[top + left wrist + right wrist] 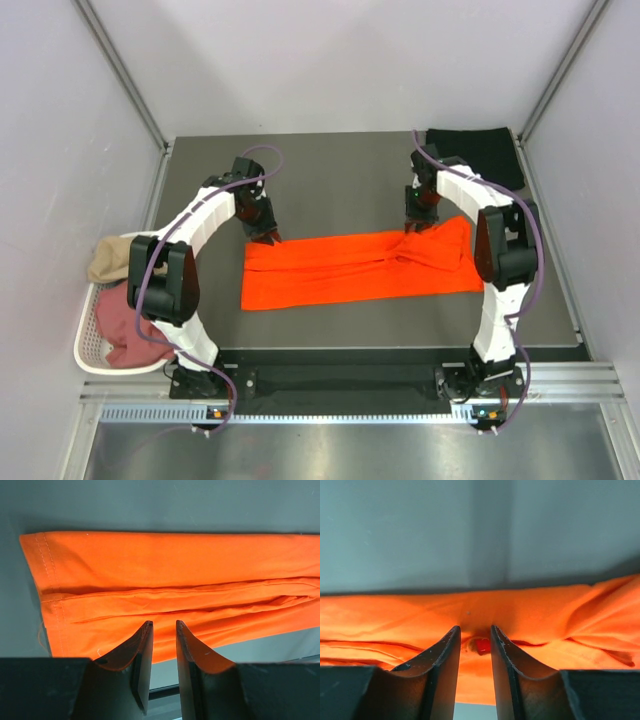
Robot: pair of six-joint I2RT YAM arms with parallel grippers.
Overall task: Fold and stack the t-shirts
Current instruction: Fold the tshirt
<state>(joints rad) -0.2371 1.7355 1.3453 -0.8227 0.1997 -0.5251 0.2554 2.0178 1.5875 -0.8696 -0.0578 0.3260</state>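
Note:
The bright orange t-shirt (350,270) lies folded into a long band across the middle of the table. It also shows in the left wrist view (175,565) and the right wrist view (395,620). My left gripper (268,237) hovers at the band's far left corner; its tips (164,624) stand a little apart with nothing between them. My right gripper (418,226) is at the band's far edge toward the right; its tips (475,629) are closing on a small pucker of orange cloth, and wrinkles run out from that spot. A black t-shirt (478,150) lies folded at the far right corner.
A white slotted basket (88,340) stands off the table's left edge, holding a tan shirt (108,258) and a dusty pink shirt (125,330). Grey walls enclose the table on three sides. A metal rail runs along the near edge.

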